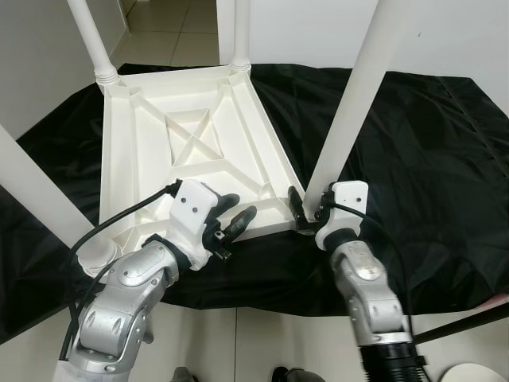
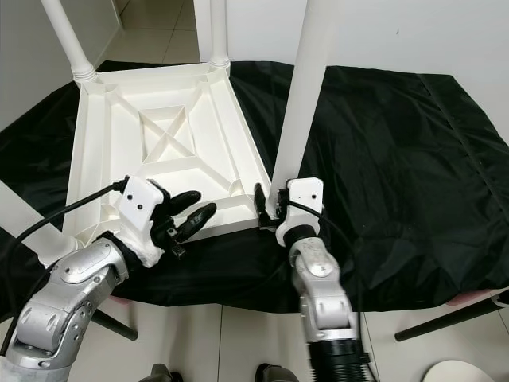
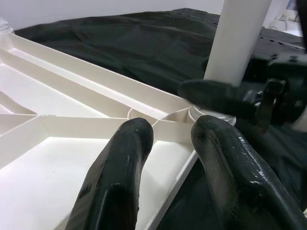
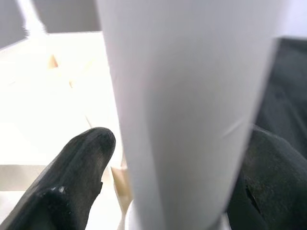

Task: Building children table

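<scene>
Left eye view shows a white children's table top lying upside down on a black sheet spread over a table, its ribbed underside facing up and four white legs standing up from its corners. The right hand is at the corner nearest it, with its two black fingers on either side of the bottom of the near-right leg; in the right wrist view that leg stands between the fingers, which close around it just above its socket. The left hand hovers over the near edge of the table top, just to the left of the right hand, its two fingers parted a little and holding nothing. Beyond the left hand's fingertips, in the left wrist view, are the same corner socket and the right hand's finger beside the leg.
</scene>
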{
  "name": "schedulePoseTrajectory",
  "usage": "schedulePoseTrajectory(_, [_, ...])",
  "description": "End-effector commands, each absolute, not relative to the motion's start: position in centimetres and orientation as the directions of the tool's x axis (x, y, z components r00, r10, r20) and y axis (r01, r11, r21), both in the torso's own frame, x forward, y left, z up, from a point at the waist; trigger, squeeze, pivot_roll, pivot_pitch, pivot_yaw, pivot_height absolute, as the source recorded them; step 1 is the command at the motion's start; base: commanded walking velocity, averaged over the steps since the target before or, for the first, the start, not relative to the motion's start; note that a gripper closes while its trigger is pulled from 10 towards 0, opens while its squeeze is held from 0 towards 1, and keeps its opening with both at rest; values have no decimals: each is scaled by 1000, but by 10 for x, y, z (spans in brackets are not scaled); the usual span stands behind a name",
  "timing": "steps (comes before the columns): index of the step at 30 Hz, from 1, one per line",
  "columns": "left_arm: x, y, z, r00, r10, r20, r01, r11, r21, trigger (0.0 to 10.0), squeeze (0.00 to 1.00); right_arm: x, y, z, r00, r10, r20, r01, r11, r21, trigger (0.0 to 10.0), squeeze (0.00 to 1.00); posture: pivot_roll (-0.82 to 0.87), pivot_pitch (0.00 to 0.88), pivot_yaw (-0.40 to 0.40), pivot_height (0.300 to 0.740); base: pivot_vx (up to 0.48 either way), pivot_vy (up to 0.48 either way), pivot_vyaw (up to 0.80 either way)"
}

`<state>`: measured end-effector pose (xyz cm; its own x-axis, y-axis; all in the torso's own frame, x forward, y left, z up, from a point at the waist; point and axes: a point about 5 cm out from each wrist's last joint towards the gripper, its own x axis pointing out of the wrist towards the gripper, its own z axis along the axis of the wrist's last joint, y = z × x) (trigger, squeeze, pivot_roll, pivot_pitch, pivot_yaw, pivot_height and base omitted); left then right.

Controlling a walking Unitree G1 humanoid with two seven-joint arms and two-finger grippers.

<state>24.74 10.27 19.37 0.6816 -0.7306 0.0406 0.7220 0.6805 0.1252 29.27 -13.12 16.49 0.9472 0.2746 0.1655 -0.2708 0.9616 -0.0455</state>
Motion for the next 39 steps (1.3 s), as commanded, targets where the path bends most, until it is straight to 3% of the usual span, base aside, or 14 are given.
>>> schedulePoseTrajectory(1, [247, 100, 191, 696, -717, 39, 709, 695, 120, 10000, 0, 296, -134, 164, 915, 370, 158, -369, 929, -36, 10000, 0, -23, 113, 10, 740, 0, 0, 0])
schedulePoseTrajectory(4, [244, 93, 188, 673, -739, 36, 732, 672, 113, 10000, 0, 297, -143, 165, 831, 541, 130, -538, 841, -59, 10000, 0, -26, 110, 14, 740, 0, 0, 0])
schedulePoseTrajectory(17, [239, 83, 183, 632, -775, 19, 771, 630, 94, 10000, 0, 319, -153, 154, 691, 722, -27, -709, 670, -219, 10000, 0, -39, 103, 47, 740, 0, 0, 0])
schedulePoseTrajectory(18, [240, 83, 184, 632, -775, 18, 770, 631, 98, 10000, 0, 324, -154, 154, 685, 727, -39, -716, 662, -222, 9020, 0, -35, 103, 46, 740, 0, 0, 0])
schedulePoseTrajectory(19, [240, 83, 184, 632, -775, 18, 770, 631, 98, 10000, 0, 324, -154, 154, 685, 727, -39, -716, 662, -222, 9020, 0, -35, 103, 46, 740, 0, 0, 0])
schedulePoseTrajectory(20, [241, 84, 184, 633, -774, 18, 769, 631, 100, 10000, 0, 328, -155, 153, 684, 728, -47, -718, 660, -221, 3961, 0, -34, 103, 49, 740, 0, 0, 0])
schedulePoseTrajectory(22, [241, 84, 185, 633, -774, 18, 769, 632, 101, 10000, 0, 330, -156, 153, 680, 732, -51, -722, 656, -219, 3961, 0, -34, 103, 49, 740, 0, 0, 0])
schedulePoseTrajectory(23, [241, 85, 185, 635, -772, 19, 767, 634, 102, 10000, 0, 331, -156, 153, 672, 738, -54, -730, 649, -213, 0, 0, -27, 106, 44, 740, 0, 0, 0])
schedulePoseTrajectory(30, [238, 85, 185, 647, -762, 18, 757, 645, 104, 10000, 0, 331, -158, 149, 655, 754, -43, -749, 641, -168, 0, 0, -10, 106, 29, 740, 0, 0, 0])
schedulePoseTrajectory(31, [237, 85, 184, 649, -761, 18, 756, 647, 103, 10000, 0, 331, -157, 148, 657, 753, -45, -748, 643, -163, 1176, 0, -7, 108, 28, 740, 0, 0, 0])
schedulePoseTrajectory(32, [237, 85, 184, 649, -761, 18, 756, 647, 103, 10000, 0, 331, -157, 148, 657, 753, -45, -748, 643, -163, 1176, 0, -7, 108, 28, 740, 0, 0, 0])
schedulePoseTrajectory(33, [237, 85, 184, 652, -758, 17, 753, 650, 102, 10000, 0, 331, -154, 147, 659, 751, -44, -747, 647, -152, 10000, 0, -7, 113, 27, 740, 0, 0, 0])
schedulePoseTrajectory(38, [238, 89, 184, 662, -750, 11, 744, 658, 114, 10000, 0, 331, -150, 147, 698, 715, -45, -711, 685, -158, 10000, 0, -1, 118, 20, 740, 0, 0, 0])
schedulePoseTrajectory(39, [240, 94, 185, 673, -740, 8, 733, 669, 124, 10000, 0, 332, -149, 147, 759, 650, -48, -648, 745, -162, 10000, 0, -1, 118, 20, 740, 0, 0, 0])
